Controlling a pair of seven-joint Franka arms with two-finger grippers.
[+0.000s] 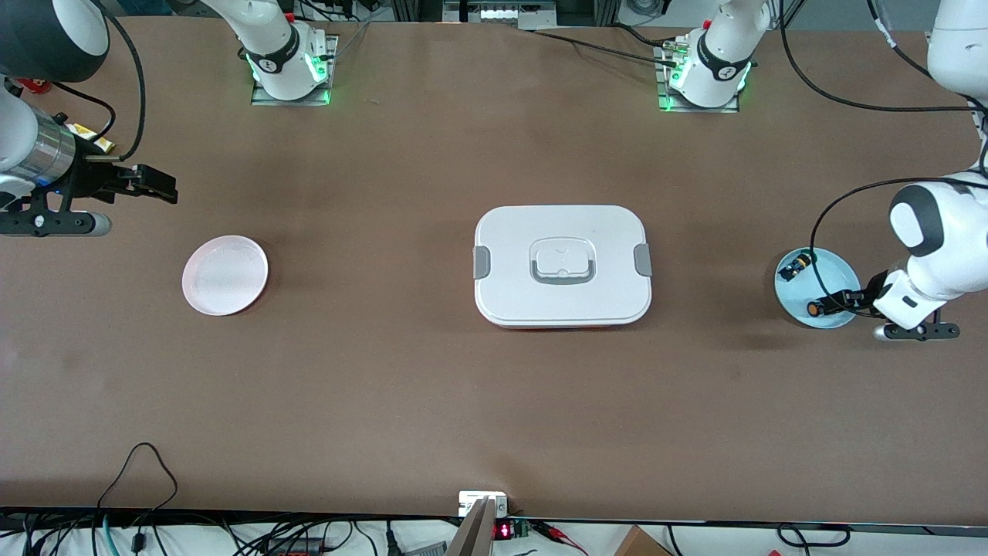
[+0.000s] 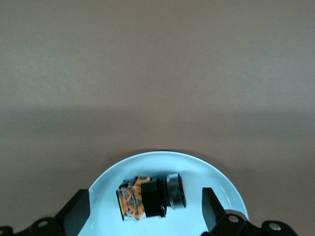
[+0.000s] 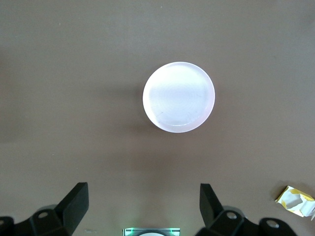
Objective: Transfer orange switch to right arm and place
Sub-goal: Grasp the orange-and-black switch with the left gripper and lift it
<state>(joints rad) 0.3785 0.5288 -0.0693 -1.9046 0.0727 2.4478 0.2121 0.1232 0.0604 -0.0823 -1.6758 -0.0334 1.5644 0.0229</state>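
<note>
The orange switch [image 1: 814,309] lies on its side on a light blue plate [image 1: 830,266] at the left arm's end of the table. In the left wrist view the switch [image 2: 150,196] shows a tan-orange body, a black middle and a round cap, on the plate [image 2: 216,179]. My left gripper [image 1: 832,302] is low over the plate, open, its fingers on either side of the switch without touching it; it also shows in the left wrist view [image 2: 145,214]. My right gripper [image 1: 158,185] waits open and empty at the right arm's end, also in the right wrist view [image 3: 143,204].
A second small black switch [image 1: 795,266] with a yellow-green cap lies on the same blue plate. A pale pink plate [image 1: 225,275] [image 3: 178,97] sits near the right gripper. A white lidded box [image 1: 562,265] stands mid-table. A yellow wrapper [image 3: 295,200] lies by the right arm.
</note>
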